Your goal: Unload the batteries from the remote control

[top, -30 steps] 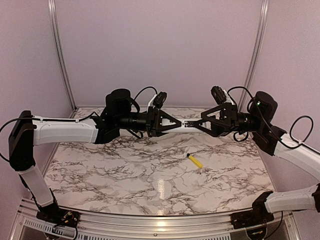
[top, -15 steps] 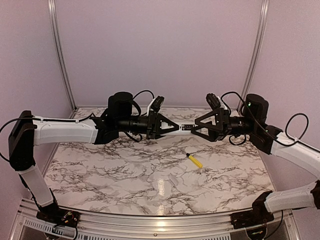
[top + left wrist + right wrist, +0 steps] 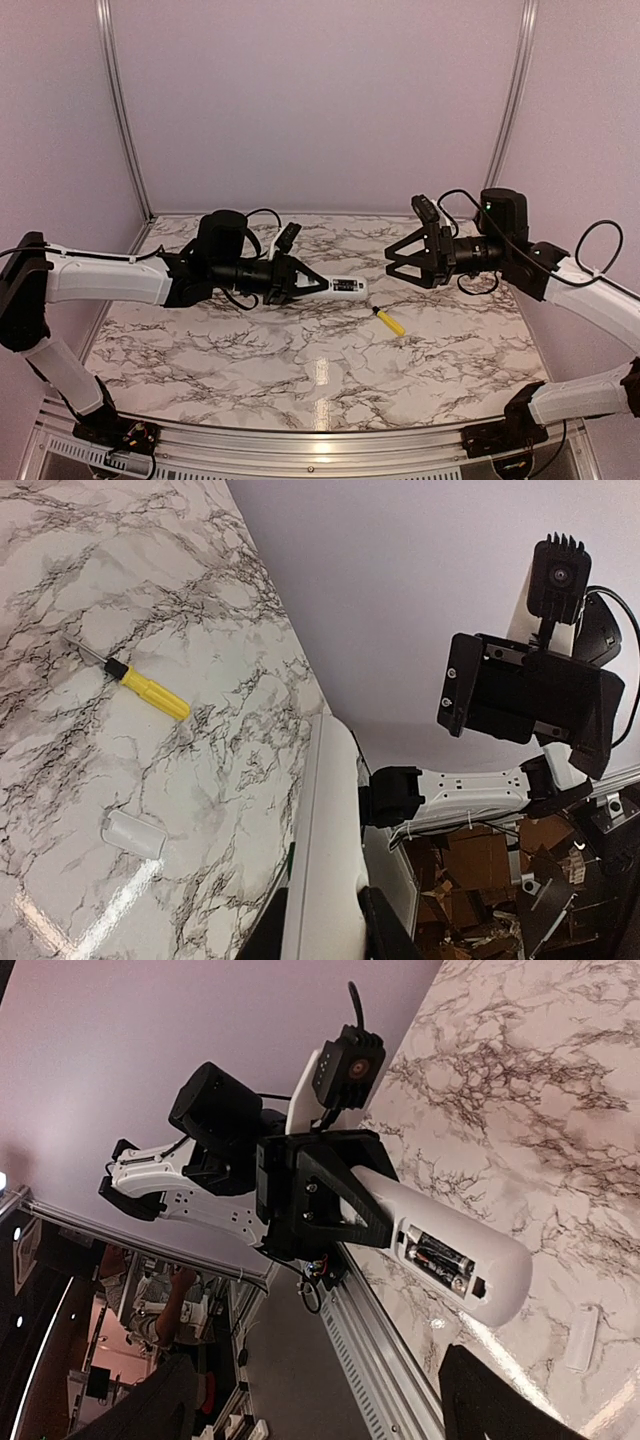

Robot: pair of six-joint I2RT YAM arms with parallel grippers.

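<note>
My left gripper (image 3: 306, 284) is shut on the white remote control (image 3: 340, 288) and holds it level above the table, its free end pointing right. The right wrist view shows the remote (image 3: 470, 1260) with its compartment open and two dark batteries (image 3: 440, 1257) inside. My right gripper (image 3: 392, 265) is open and empty, a short way right of the remote's tip and not touching it. In the right wrist view its fingers (image 3: 165, 1405) stand wide apart. In the left wrist view the remote (image 3: 328, 830) runs up from between my left gripper's fingers (image 3: 385, 935).
A yellow-handled screwdriver (image 3: 390, 321) lies on the marble table (image 3: 200, 340) below the remote's tip; it also shows in the left wrist view (image 3: 150, 690). A small flat white cover piece (image 3: 133, 833) lies on the table nearer the front, also in the right wrist view (image 3: 582, 1340).
My right gripper has let go of the remote's end, opened and moved down a little. My left arm has moved the remote down and left. The cover piece has landed on the table.
</note>
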